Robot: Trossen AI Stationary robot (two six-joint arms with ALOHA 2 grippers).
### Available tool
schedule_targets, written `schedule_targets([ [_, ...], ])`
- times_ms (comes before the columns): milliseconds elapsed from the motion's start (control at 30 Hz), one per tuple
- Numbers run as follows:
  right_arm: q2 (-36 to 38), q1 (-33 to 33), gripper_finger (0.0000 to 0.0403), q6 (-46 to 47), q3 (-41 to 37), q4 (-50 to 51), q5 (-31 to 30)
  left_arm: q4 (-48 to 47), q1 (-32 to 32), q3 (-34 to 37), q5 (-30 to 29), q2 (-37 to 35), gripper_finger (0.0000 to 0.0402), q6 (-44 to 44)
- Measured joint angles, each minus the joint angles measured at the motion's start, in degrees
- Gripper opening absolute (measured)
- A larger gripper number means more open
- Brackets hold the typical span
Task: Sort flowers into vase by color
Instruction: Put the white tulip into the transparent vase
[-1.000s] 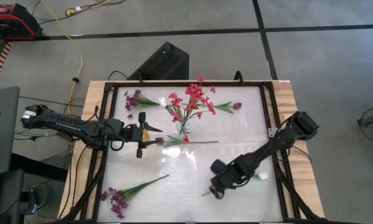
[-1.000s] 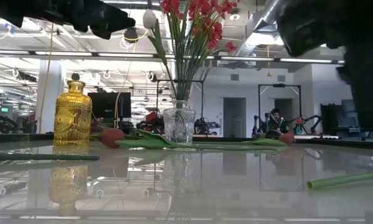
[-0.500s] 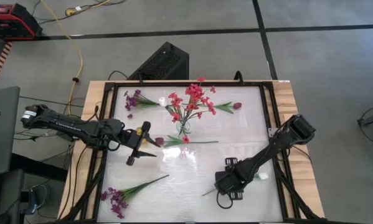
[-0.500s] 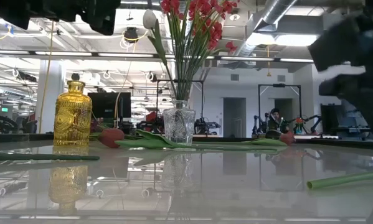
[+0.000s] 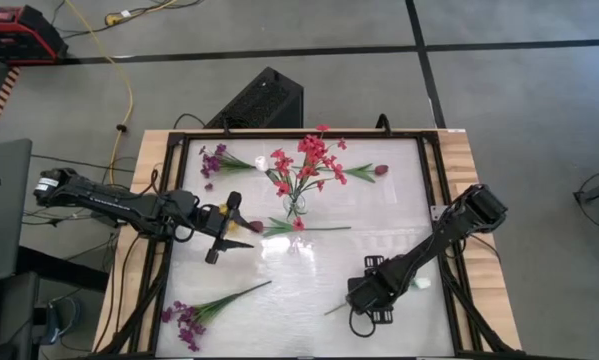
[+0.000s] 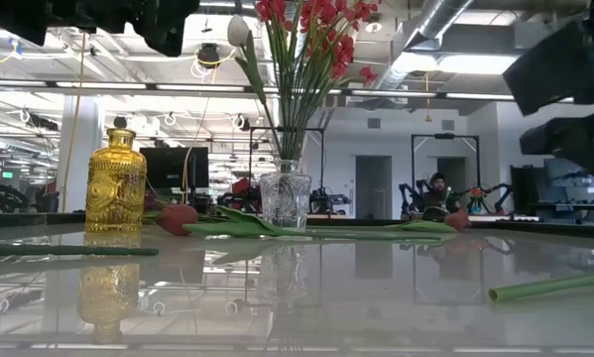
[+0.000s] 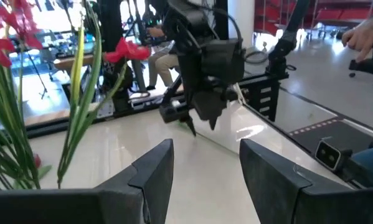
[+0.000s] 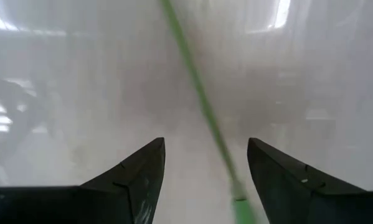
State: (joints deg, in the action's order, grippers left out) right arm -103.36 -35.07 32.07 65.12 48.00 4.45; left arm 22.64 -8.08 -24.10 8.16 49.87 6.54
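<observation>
Red flowers point(image 5: 304, 160) are held in the clear vase point(image 6: 284, 201); purple sprigs point(image 5: 191, 315) remain loose. Right gripper point(image 8: 203, 168) is spread over a green stem point(image 8: 198, 99); left gripper point(image 7: 202, 171) is parted, empty.

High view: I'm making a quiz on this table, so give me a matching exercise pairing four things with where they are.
Things:
1. red flowers
2. yellow bottle
3. right gripper
4. purple sprig

Places:
A. lying flat at the table's near-left corner
B. above a green stem, fingers open
C. standing in the clear glass vase
D. upright beside the left gripper

Pairs: 1-C, 2-D, 3-B, 4-A
</observation>
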Motion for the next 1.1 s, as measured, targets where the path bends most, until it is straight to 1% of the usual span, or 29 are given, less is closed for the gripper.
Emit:
schedule_targets([
  [200, -0.1, -0.7, 0.0255, -5.4, -0.1, -0.2, -4.7, -0.5, 0.0, 0.0, 0.0, 0.0, 0.0174, -2.3],
  [300, -0.1, -1.3, 0.0249, -5.6, -1.2, -1.8, -5.2, -1.5, 0.0, 0.0, 0.3, 0.0, 0.0174, -4.3],
  [367, -0.1, -1.8, 0.0235, -5.6, -2.4, -3.9, -5.1, -1.5, -0.1, 0.0, 1.1, 0.0, 0.0174, -6.0],
  [433, 0.2, -2.3, 0.0210, -5.3, -3.9, -6.3, -5.1, -1.6, -0.5, 0.0, 2.4, 0.0, 0.0174, -7.4],
  [500, 0.3, -2.8, 0.0175, -5.2, -4.8, -7.7, -5.1, -1.6, -1.1, 0.0, 3.8, 0.0, 0.0174, -9.2],
  [633, 0.3, -2.8, 0.0084, -5.6, -5.2, -8.1, -5.1, -1.9, -2.9, -0.1, 7.8, 1.0, 0.0174, -13.5],
  [700, 0.2, -2.8, 0.0034, -7.6, -4.9, -8.1, -5.5, -1.6, -4.0, -0.1, 8.5, 2.4, 0.0174, -15.5],
  [733, 0.2, -2.7, 0.0021, -9.8, -4.6, -7.9, -5.8, -1.2, -4.6, -0.1, 8.4, 3.3, 0.0174, -16.7],
  [767, 0.1, -2.5, 0.0017, -12.1, -4.1, -7.6, -6.4, -0.9, -5.0, -0.1, 7.8, 4.3, 0.0174, -18.2],
  [800, 0.0, -2.4, 0.0018, -13.7, -3.5, -7.0, -7.8, -0.1, -5.3, -0.1, 6.9, 5.6, 0.0174, -19.9],
  [833, -0.1, -2.4, 0.0020, -14.7, -2.8, -6.6, -10.5, 1.2, -5.7, -0.1, 5.7, 7.2, 0.0174, -21.8],
  [900, -0.4, -2.1, 0.0020, -18.4, -0.5, -7.4, -18.4, 3.4, -5.9, -0.1, 4.6, 10.5, 0.0174, -26.0],
  [1033, -0.2, -1.7, 0.0016, -31.0, 4.4, -7.7, -31.6, 9.6, -6.0, 0.0, 5.0, 18.6, 0.0174, -34.1],
  [1100, -0.2, -1.8, 0.0016, -37.9, 6.1, -9.0, -38.5, 14.7, -6.0, -0.1, 5.0, 22.9, 0.0174, -38.8],
])
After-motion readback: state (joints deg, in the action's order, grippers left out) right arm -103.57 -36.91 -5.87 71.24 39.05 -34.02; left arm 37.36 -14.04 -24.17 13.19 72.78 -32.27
